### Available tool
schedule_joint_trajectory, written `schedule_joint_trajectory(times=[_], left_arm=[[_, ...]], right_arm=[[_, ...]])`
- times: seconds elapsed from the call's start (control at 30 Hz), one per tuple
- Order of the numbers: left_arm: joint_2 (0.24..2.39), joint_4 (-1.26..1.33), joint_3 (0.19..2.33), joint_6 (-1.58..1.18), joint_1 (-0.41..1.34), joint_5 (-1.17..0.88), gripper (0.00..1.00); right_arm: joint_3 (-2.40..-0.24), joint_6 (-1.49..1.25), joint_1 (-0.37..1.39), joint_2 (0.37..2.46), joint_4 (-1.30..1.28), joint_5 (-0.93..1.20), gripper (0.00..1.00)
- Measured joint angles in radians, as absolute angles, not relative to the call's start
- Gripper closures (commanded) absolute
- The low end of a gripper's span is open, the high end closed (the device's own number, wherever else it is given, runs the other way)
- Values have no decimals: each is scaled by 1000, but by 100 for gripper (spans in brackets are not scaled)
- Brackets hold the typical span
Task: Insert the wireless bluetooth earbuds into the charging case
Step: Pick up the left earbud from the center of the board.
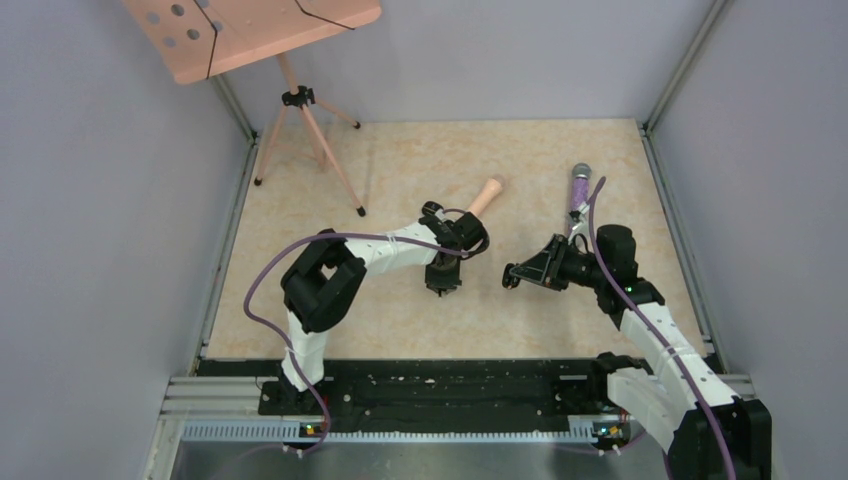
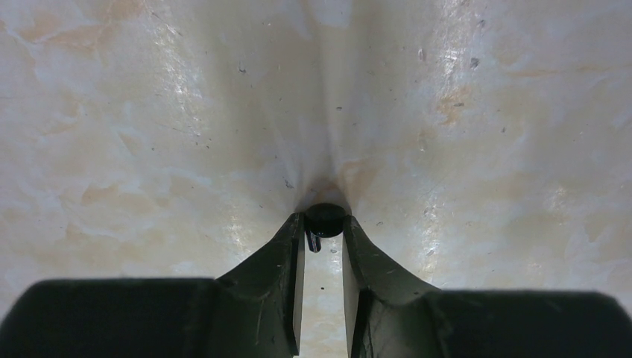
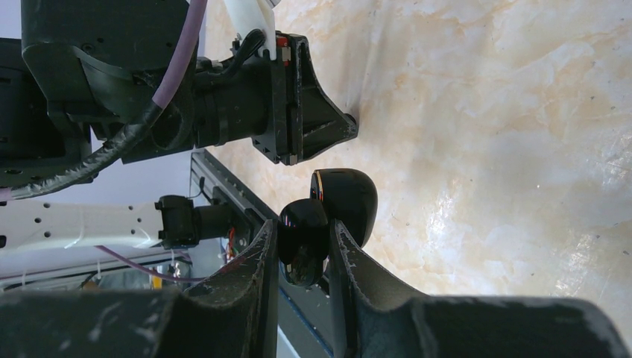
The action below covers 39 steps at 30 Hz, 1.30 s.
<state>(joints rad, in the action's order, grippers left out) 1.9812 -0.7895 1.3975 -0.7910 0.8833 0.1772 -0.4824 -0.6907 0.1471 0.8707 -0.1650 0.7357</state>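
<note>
Right fingers (image 3: 257,272) clamp the open charging case (image 3: 304,240); left fingers (image 2: 285,257) pinch 1 earbud (image 2: 325,218).

Only a narrow strip of bare bench (image 1: 478,300) separates the left gripper (image 1: 443,287), jaws pinching an earbud (image 2: 325,218), from the right gripper (image 1: 512,278) carrying the charging case (image 3: 339,205). Behind them a peach-handled tool (image 1: 488,193) and a purple wand (image 1: 579,188) crowd the far side. A tripod (image 1: 305,125) stands far left.

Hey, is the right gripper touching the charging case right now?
Touching. The right wrist view shows the charging case clamped between the two fingers of the right gripper, both inner faces pressed against its glossy shell with no gap.
</note>
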Motion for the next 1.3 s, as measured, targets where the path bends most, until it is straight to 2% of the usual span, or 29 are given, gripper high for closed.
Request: schedule_joint_trajectory(times=[0.47, 0.8, 1.03, 1.2, 1.3], left_arm=[[1957, -789, 1395, -757, 888, 242, 82], [1770, -719, 1333, -727, 888, 318, 80], [1877, -764, 1387, -718, 888, 312, 78], [1932, -780, 1366, -717, 888, 272, 72], [1932, -783, 1359, -715, 888, 260, 62]], right_arm=[[-482, -690, 147, 871, -165, 736, 100], [-482, -690, 147, 871, -165, 736, 100], [-482, -691, 147, 871, -165, 736, 100], [-482, -691, 147, 871, -165, 735, 100], [-482, -691, 147, 871, -165, 736, 100]])
